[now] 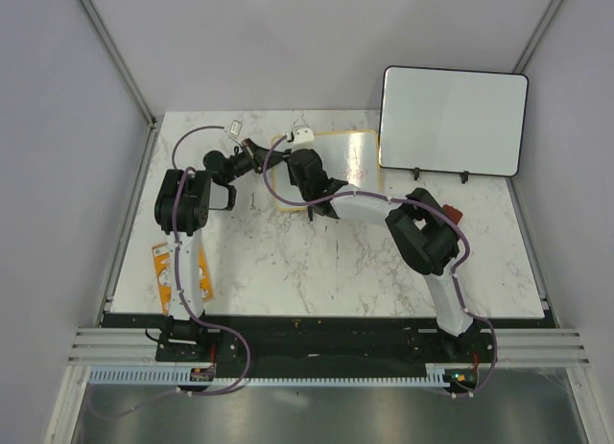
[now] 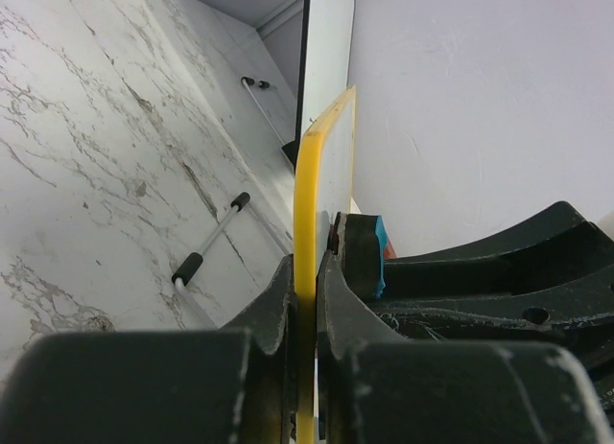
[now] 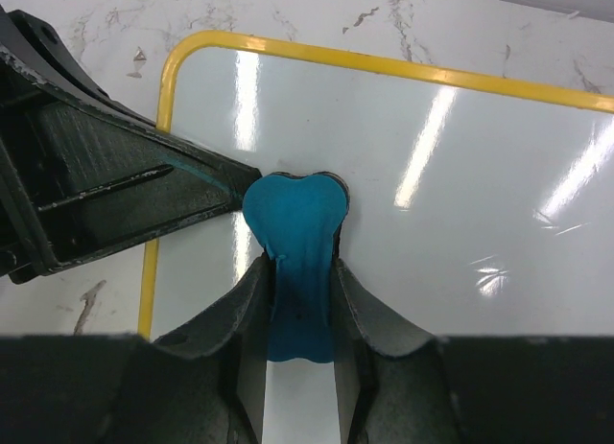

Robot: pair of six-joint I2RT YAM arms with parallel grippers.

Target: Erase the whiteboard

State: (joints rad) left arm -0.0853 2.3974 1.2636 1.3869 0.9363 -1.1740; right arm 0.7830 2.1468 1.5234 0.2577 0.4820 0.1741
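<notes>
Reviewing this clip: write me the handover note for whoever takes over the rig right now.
Left pincer: shut on the whiteboard, clamping its yellow frame edge.
Right pincer: shut on the eraser, which sits against the board near a rounded corner.
Whiteboard: on the table, back centre.
Done: the board surface in view shows no writing.
Left: the part under the right arm is hidden; probably check it, wipe if needed, then let go.
</notes>
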